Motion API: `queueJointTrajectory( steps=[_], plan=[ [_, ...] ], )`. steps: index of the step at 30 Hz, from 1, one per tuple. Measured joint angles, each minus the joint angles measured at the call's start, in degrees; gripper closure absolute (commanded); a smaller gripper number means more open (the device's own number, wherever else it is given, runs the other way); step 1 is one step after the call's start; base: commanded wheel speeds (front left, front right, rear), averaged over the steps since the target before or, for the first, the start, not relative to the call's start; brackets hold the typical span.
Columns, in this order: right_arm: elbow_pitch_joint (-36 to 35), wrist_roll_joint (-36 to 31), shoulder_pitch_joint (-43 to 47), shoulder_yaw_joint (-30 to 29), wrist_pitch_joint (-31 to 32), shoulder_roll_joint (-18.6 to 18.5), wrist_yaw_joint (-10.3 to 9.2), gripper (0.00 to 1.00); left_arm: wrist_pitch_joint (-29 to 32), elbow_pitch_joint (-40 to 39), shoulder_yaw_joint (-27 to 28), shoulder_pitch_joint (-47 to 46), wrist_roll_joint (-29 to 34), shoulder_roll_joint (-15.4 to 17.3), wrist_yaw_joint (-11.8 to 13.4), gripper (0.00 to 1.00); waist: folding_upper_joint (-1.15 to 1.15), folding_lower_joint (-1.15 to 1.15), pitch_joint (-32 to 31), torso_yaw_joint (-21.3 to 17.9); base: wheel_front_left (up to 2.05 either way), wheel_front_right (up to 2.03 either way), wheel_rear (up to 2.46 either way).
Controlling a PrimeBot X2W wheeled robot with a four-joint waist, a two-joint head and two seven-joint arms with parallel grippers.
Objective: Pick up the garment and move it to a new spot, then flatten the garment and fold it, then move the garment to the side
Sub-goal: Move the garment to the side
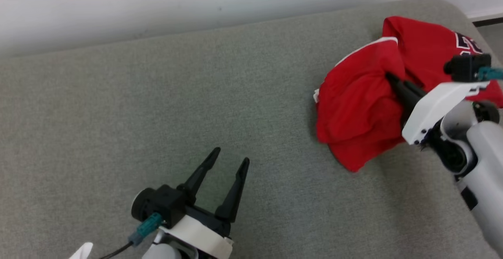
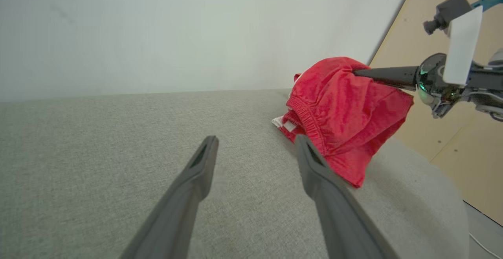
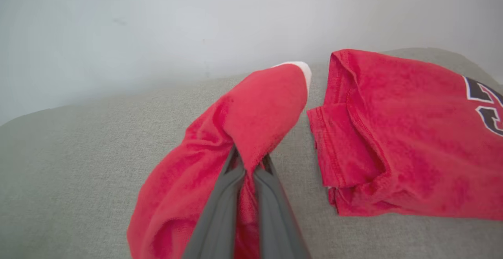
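Note:
The garment (image 1: 357, 105) is red cloth with a white trim and an elastic hem, bunched at the right of the grey cushioned surface (image 1: 157, 113). My right gripper (image 1: 391, 77) is shut on a fold of it and holds that part raised while the lower edge hangs to the cushion. The right wrist view has the garment (image 3: 251, 117) draped over the closed fingers of that gripper (image 3: 249, 168). From the left wrist, the garment (image 2: 342, 105) hangs off the right gripper (image 2: 355, 71). My left gripper (image 1: 231, 156) is open and empty, low over the cushion at the near left (image 2: 255, 141).
A second red cloth (image 1: 428, 43) with black-and-white lettering lies flat just right of the held one (image 3: 401, 133), a strip of cushion between them. A pale wall runs behind. The cushion's rounded right edge drops to a grey floor (image 2: 432, 133).

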Motion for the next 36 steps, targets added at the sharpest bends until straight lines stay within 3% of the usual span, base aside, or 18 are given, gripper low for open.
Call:
queueJointTrajectory(
  steps=[10, 20, 25, 30, 31, 33, 34, 35, 36],
  plan=[
    [-3.13, 1.49, -12.70, 6.36, 5.32, -13.03, 0.00, 1.00, 0.00, -0.48, -0.70, -3.96, -0.54, 3.15, 0.00, 0.00, 0.00, 0.00, 10.20, 3.15, 0.00, 0.00, 0.00],
    [-6.10, 2.47, -16.86, 8.13, 12.63, -26.65, 0.00, 1.00, -0.12, -2.02, -0.05, -4.22, -0.67, 3.48, -0.01, 0.00, 0.00, 0.00, 14.10, 4.54, 0.00, 0.00, 0.00],
    [-5.37, 0.27, -16.78, 8.37, 12.04, -29.92, 0.00, 1.00, -0.19, -2.74, 0.23, -4.37, -0.58, 3.96, 0.01, 0.00, 0.00, -0.01, 15.26, 3.89, 0.00, 0.00, 0.00],
    [0.58, -2.89, -16.57, 7.25, 7.12, -29.92, 0.00, 0.97, -0.38, -3.50, -0.02, -5.42, -0.49, 4.42, 0.07, 0.00, 0.00, -0.02, 17.00, 3.70, 0.00, 0.00, 0.00],
    [1.79, -3.12, -16.56, 6.79, 6.32, -29.67, 0.00, 0.93, -0.38, -3.69, -0.09, -5.79, -0.49, 4.43, 0.05, 0.00, 0.00, -0.02, 17.37, 3.85, 0.00, 0.00, 0.00],
    [3.89, -4.13, -16.51, 6.64, 4.70, -29.25, 0.00, 0.67, -0.38, -4.27, -0.11, -6.08, -0.51, 4.49, -0.01, 0.00, 0.00, -0.02, 18.17, 4.22, 0.00, 0.00, 0.00],
    [4.94, -4.99, -16.51, 6.64, 3.71, -29.16, 0.00, 0.64, -0.40, -4.55, -0.12, -6.25, -0.51, 4.52, -0.01, 0.00, 0.00, -0.02, 18.60, 4.41, 0.00, 0.00, 0.00],
    [6.10, -5.98, -16.53, 6.46, 2.82, -29.07, 0.00, 0.52, -0.40, -4.81, -0.13, -6.44, -0.51, 4.53, -0.02, 0.00, 0.00, -0.02, 19.04, 4.62, 0.00, 0.00, 0.00],
    [7.67, -6.69, -16.57, 6.02, 2.05, -28.88, 0.00, 0.00, -0.44, -5.02, -0.15, -6.60, -0.51, 4.54, -0.02, 0.00, 0.00, -0.02, 19.44, 4.87, 0.00, 0.00, 0.00]
  ],
)
